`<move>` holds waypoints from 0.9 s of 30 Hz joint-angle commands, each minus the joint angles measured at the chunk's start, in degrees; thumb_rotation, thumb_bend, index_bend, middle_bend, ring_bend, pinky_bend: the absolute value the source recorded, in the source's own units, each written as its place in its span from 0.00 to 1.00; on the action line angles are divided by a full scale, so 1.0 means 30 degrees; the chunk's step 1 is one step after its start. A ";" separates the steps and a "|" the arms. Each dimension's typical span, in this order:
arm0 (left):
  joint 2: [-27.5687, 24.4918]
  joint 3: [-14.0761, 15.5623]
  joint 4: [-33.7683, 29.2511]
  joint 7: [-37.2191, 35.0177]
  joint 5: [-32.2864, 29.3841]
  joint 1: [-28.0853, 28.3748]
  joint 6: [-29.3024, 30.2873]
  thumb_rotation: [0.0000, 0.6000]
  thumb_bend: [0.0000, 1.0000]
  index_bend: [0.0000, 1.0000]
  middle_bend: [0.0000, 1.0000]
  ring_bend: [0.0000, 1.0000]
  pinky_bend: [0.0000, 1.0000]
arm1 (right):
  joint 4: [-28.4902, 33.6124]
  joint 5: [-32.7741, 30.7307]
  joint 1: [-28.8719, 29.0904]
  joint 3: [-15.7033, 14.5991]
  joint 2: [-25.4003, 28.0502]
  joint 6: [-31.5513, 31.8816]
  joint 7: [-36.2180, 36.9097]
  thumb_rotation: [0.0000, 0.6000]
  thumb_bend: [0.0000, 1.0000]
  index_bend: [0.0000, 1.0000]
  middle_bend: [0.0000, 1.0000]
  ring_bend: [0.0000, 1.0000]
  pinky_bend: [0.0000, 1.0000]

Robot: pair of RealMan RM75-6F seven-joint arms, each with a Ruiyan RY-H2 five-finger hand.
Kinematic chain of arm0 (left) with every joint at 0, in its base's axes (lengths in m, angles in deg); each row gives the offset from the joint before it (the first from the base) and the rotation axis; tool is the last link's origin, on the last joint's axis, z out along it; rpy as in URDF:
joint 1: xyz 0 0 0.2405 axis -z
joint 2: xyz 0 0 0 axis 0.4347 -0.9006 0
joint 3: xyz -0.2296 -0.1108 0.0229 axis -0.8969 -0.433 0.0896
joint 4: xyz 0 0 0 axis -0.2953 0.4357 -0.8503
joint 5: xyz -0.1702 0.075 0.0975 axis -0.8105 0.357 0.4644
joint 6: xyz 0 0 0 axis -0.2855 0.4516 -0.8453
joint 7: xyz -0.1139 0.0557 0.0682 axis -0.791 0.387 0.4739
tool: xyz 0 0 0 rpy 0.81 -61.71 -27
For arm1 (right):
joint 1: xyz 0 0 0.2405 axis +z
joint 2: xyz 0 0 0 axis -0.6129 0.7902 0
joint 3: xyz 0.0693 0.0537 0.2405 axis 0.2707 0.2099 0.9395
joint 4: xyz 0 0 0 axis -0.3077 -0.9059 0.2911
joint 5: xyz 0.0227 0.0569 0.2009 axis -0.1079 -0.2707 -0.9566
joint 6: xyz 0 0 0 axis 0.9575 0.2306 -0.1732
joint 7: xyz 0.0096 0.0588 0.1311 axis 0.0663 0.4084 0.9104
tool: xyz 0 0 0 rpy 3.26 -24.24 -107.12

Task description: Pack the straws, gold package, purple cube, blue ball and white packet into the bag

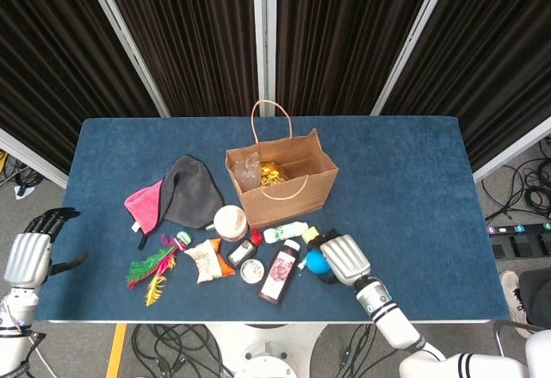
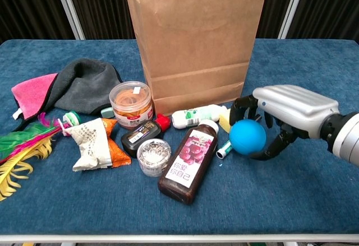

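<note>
Right hand [image 2: 280, 117] wraps the blue ball [image 2: 247, 137], fingers curled over the top and thumb under; ball looks just clear of the blue tabletop [image 2: 314, 201], though lift is hard to confirm. Ball is round, smooth, plain blue, no long axis to align. Key relation: the brown paper bag [image 2: 193, 38] stands upright behind and to the left of the hand, mouth open on top, so the ball likely has to go up and back-left over the rim. Right hand is near the bag; left hand [image 1: 30, 253] is well apart at the table's left edge, holding nothing, whether spread or curled I cannot tell. White packet [image 2: 87, 142] lies on the table left of the bottles. Head view shows the gold package [image 1: 273, 172] already inside the bag.
</note>
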 commanded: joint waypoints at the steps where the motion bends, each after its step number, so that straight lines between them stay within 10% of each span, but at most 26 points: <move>1: -0.0009 -0.0002 -0.0048 0.0008 0.0012 0.0010 0.0006 1.00 0.19 0.32 0.34 0.22 0.27 | 0.0945 0.0473 -0.0077 0.0294 0.0650 0.0673 -0.0329 1.00 0.19 0.55 0.40 0.34 0.50; 16: -0.0080 -0.0008 -0.0596 0.0345 0.0279 0.0263 0.0080 1.00 0.19 0.32 0.34 0.22 0.27 | 0.9513 0.2624 0.0400 0.4281 0.6272 0.4230 -0.3975 1.00 0.19 0.55 0.41 0.34 0.50; 27: -0.0417 -0.0069 -0.1007 0.0675 0.0233 0.0407 -0.0078 1.00 0.19 0.32 0.34 0.22 0.27 | 0.8640 -0.1081 0.3788 0.8498 0.6479 0.3495 -0.6110 1.00 0.19 0.55 0.42 0.35 0.50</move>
